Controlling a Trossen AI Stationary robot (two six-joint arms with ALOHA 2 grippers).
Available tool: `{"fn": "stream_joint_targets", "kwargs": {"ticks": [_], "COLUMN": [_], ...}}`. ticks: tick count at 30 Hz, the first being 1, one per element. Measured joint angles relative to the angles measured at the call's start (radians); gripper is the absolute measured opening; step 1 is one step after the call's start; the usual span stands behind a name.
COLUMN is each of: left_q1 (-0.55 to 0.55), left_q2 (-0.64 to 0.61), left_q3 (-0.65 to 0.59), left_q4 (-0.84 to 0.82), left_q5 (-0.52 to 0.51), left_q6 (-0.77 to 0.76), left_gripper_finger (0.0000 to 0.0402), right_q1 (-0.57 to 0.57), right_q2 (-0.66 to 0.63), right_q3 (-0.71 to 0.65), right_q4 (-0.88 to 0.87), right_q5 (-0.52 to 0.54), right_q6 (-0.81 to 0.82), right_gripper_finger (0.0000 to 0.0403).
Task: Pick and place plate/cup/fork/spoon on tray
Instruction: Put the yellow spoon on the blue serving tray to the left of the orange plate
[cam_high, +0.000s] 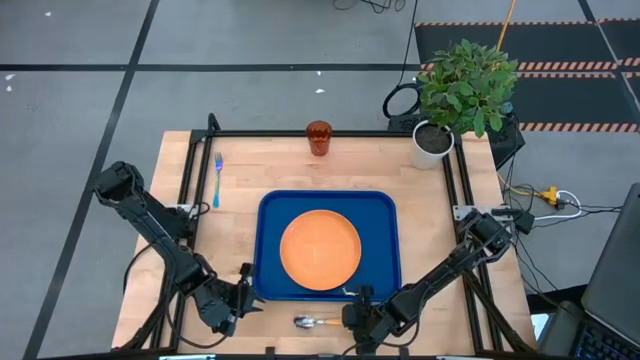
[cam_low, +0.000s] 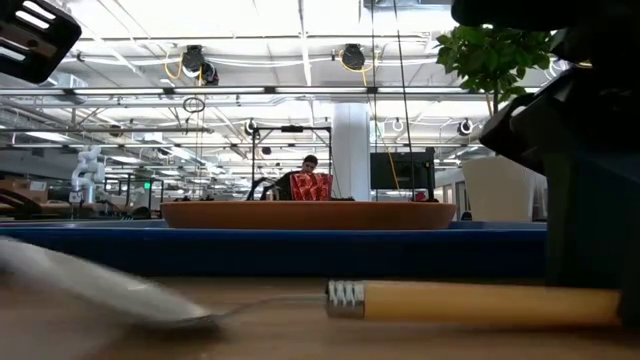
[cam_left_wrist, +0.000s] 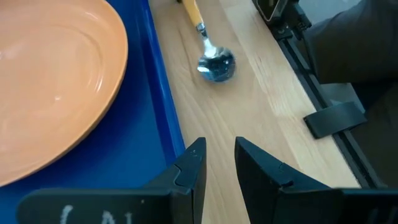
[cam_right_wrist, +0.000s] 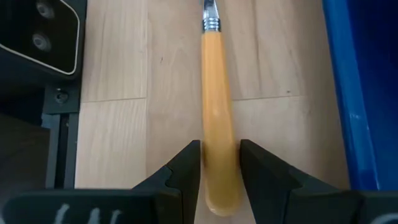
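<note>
1. High view — plate (cam_high: 320, 249) already on the tray (cam_high: 268, 215); cup (cam_high: 319, 138) and fork (cam_high: 217, 178) well apart from it on bare wood. Spoon (cam_high: 315, 322) just outside the tray's near rim, between left gripper (cam_high: 238, 300) and right gripper (cam_high: 362, 322).
2. Low view — spoon flat on the table (cam_low: 300, 340), not lifted.
3. Left wrist view — left gripper partly open, empty, beside the tray's edge, waiting.
4. Right wrist view — right gripper's fingers (cam_right_wrist: 186, 163) straddling the spoon's handle; clamped or merely close: cannot tell.
5. Step in hand, probably: picking the spoon. Next: squeeze firmly, lift clear of the rim, set down beside the plate.
</note>
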Motion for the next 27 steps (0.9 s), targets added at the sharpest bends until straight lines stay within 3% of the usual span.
{"fn": "stream_joint_targets", "kwargs": {"ticks": [4, 9, 27], "left_q1": [0.0, -0.003, -0.033], "left_q2": [0.0, 0.0, 0.0], "left_q3": [0.0, 0.0, 0.0], "left_q4": [0.002, 0.003, 0.05], "left_q5": [0.0, 0.0, 0.001], "left_q6": [-0.001, -0.003, 0.016], "left_gripper_finger": [0.0088, 0.0088, 0.0088], "right_q1": [0.007, 0.015, 0.031], "right_q2": [-0.003, 0.0, -0.014], "right_q3": [0.0, 0.016, 0.02], "right_q4": [0.003, 0.061, 0.103], "right_q5": [0.03, 0.017, 0.174], "right_q6": [0.01, -0.032, -0.167], "right_gripper_finger": [0.0084, 0.0011, 0.0001]}}
